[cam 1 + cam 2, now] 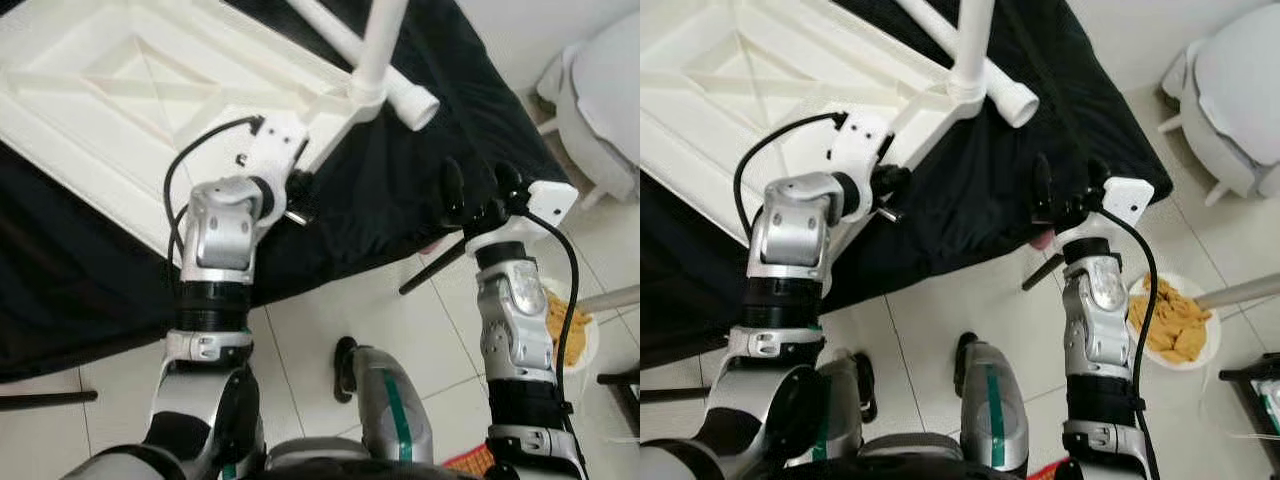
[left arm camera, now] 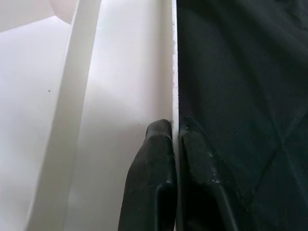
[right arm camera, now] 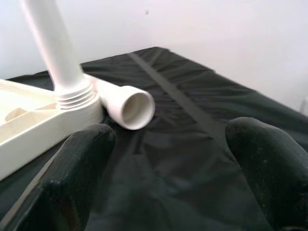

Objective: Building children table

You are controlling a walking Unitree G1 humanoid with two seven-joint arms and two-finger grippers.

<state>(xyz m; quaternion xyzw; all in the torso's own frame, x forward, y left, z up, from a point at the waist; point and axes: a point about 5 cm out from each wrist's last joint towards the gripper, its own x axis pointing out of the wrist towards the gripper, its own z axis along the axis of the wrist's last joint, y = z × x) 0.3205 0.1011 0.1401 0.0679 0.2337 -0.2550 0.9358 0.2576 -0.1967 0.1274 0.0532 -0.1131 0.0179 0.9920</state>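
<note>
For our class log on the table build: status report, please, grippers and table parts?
Left gripper shut on tabletop rim. Right gripper open, empty, over black cloth. One leg screwed in upright; loose leg lying beside it. Nothing blocking.

Both head eyes look steeply down over the arms onto the black-draped surface [image 1: 420,180]. Each wrist camera peers close along its claw, sharing the white tabletop [image 2: 120,86].

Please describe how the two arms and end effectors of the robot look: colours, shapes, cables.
Both arms are silver metal with black ring joints. Each wrist carries a white camera housing fed by a black cable. The left end effector and right end effector each have two long, rounded black fingers.
</note>
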